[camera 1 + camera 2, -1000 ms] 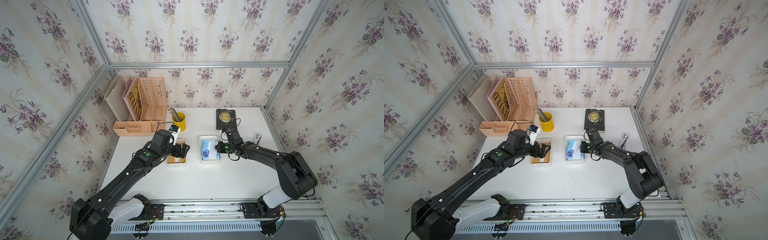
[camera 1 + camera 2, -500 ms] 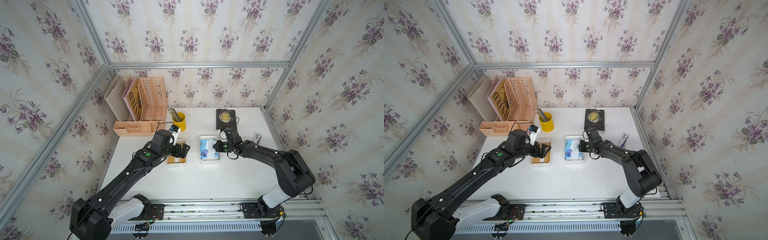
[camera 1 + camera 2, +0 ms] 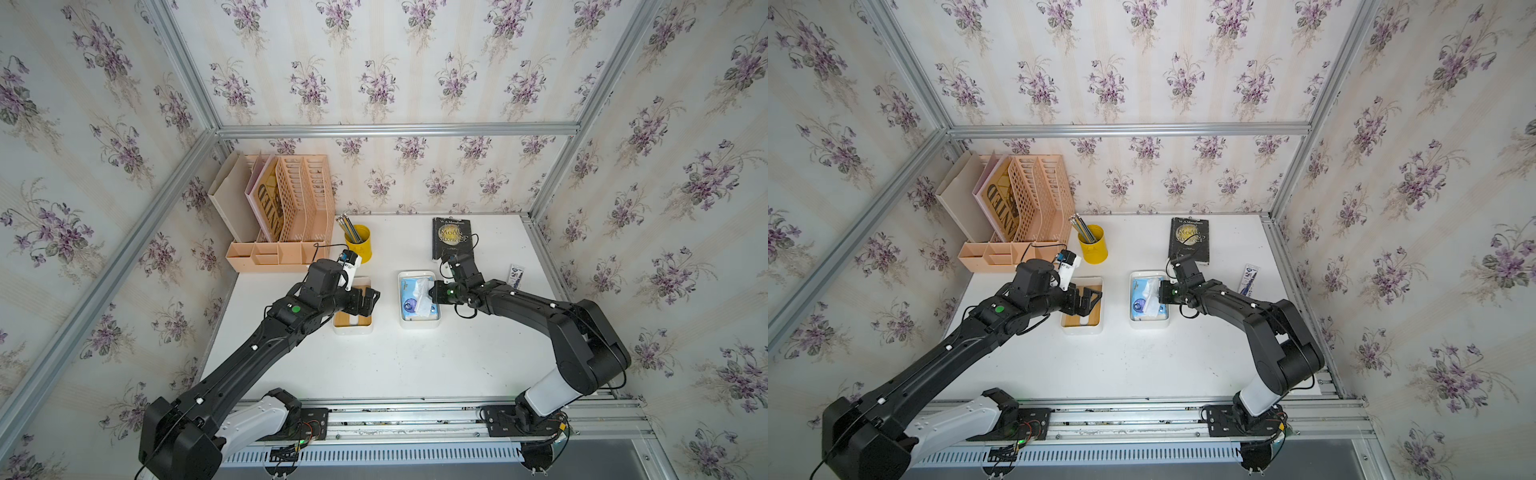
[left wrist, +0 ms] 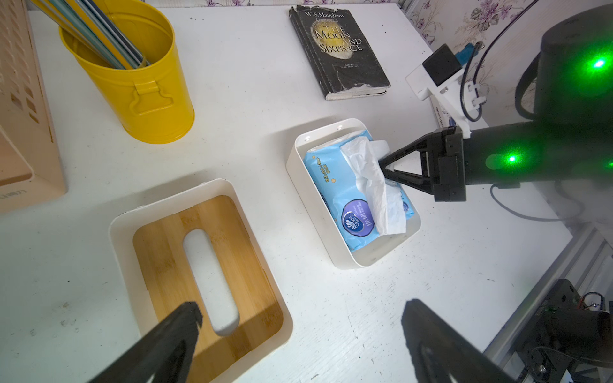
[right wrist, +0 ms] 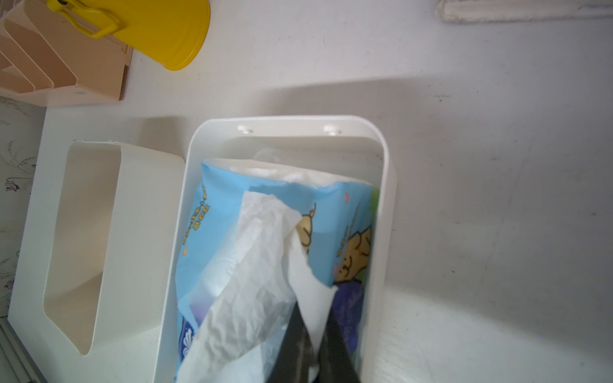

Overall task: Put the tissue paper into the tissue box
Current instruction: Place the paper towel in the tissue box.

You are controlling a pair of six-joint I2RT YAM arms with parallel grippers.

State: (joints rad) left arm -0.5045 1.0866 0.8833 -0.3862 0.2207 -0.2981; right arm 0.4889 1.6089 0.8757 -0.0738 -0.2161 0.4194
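The tissue paper [image 4: 331,185] lies inside the open tissue box [image 4: 374,255] on the white surface [image 4: 252,99]. The right tool [image 4: 381,167] is pressed together, pinching the white sheet [image 4: 368,172] that sticks out of the pack's slit. Just beside the box lies the lid [image 4: 166,252], with the left tool [image 4: 298,315] spread wide above its edge, touching nothing.
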